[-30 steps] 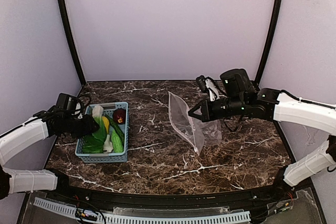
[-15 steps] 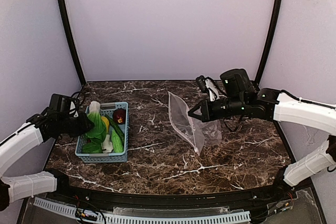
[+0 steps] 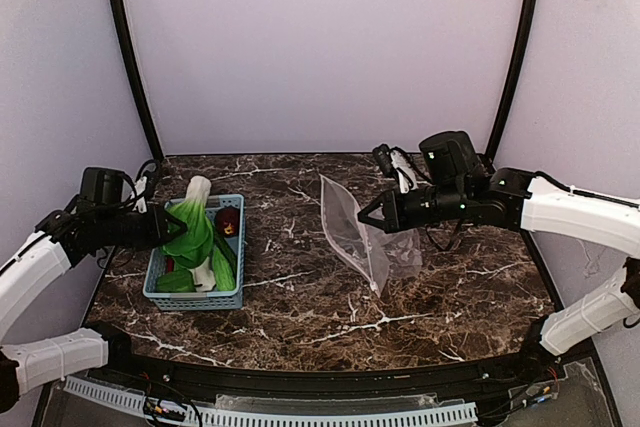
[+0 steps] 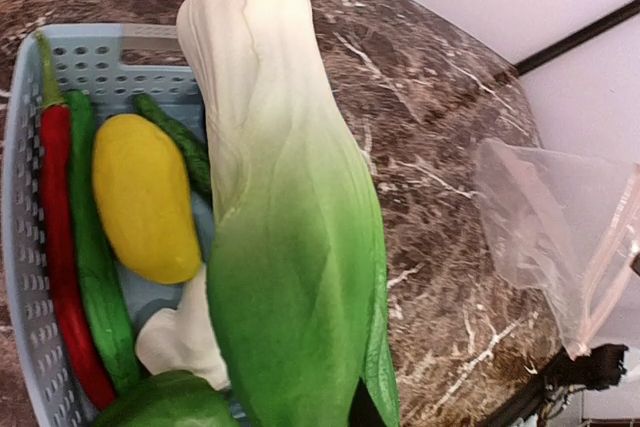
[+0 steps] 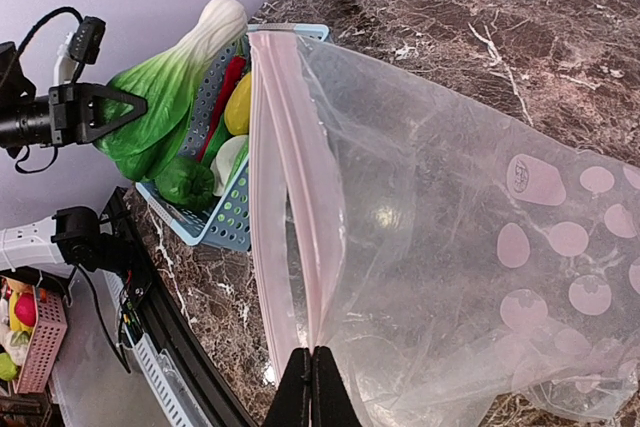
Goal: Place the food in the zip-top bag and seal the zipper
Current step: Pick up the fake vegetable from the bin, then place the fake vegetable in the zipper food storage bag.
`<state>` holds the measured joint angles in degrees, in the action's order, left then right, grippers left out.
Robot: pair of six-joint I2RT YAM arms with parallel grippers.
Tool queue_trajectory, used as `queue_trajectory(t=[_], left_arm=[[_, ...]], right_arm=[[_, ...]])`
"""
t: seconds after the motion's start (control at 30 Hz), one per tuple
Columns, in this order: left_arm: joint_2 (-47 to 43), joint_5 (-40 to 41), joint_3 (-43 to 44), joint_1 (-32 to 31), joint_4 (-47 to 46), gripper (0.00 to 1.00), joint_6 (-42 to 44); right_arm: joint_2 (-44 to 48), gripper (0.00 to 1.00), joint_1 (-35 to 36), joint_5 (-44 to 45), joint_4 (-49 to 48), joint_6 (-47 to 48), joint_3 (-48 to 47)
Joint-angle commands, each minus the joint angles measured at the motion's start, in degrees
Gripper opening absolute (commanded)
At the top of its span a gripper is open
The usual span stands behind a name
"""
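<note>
My left gripper (image 3: 163,230) is shut on the green leafy bunch (image 3: 188,225), holding it above the light blue basket with its white stem tilted up and away. The bunch (image 4: 290,247) fills the left wrist view and hides the fingers. Below it in the basket lie the yellow oval piece (image 4: 145,197), red chilli (image 4: 60,247), a long green piece (image 4: 95,277) and a white piece (image 4: 180,337). The dark red fruit (image 3: 228,220) lies at the basket's back. My right gripper (image 5: 312,382) is shut on the zipper (image 5: 290,177), holding the zip-top bag (image 3: 355,232) upright, mouth towards the basket.
The light blue basket (image 3: 196,298) stands at the left of the marble table. The bag's lower end (image 3: 405,252) droops onto the table under my right arm. Black frame posts (image 3: 130,57) and pale walls close in the sides and back.
My left gripper has closed on the leafy bunch and lifted it out of the basket, the arm drawing back to the left. The right arm and the bag have not moved.
</note>
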<state>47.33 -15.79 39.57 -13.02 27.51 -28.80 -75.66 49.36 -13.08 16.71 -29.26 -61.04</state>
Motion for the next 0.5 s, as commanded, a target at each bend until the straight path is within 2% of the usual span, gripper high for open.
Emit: queue_trajectory(t=[0.0, 0.07, 0.2, 0.27, 0.47], left_arm=[[-1.95, -15.52, 3.84, -0.13, 0.69, 0.01, 1.66], [-1.83, -20.13, 4.90, -1.36, 0.90, 0.01, 2.27], [-1.78, -23.64, 6.36, -6.60, 1.76, 0.01, 3.15], [-1.02, -23.71, 6.98, -11.28, 1.82, 0.01, 2.57], [0.15, -21.64, 7.74, -18.49, -1.08, 0.01, -2.53]], right_arm=[[-0.92, 0.00, 0.48, 0.05, -2.05, 0.26, -1.08], [-1.26, 0.00, 0.47, -0.08, -2.12, 0.34, -1.32], [-1.87, 0.00, 0.48, -0.17, -2.28, 0.56, -1.64], [-2.06, 0.00, 0.49, 0.12, -2.28, 0.90, -1.85], [-2.52, 0.00, 0.47, -0.03, -2.41, 1.10, -2.34]])
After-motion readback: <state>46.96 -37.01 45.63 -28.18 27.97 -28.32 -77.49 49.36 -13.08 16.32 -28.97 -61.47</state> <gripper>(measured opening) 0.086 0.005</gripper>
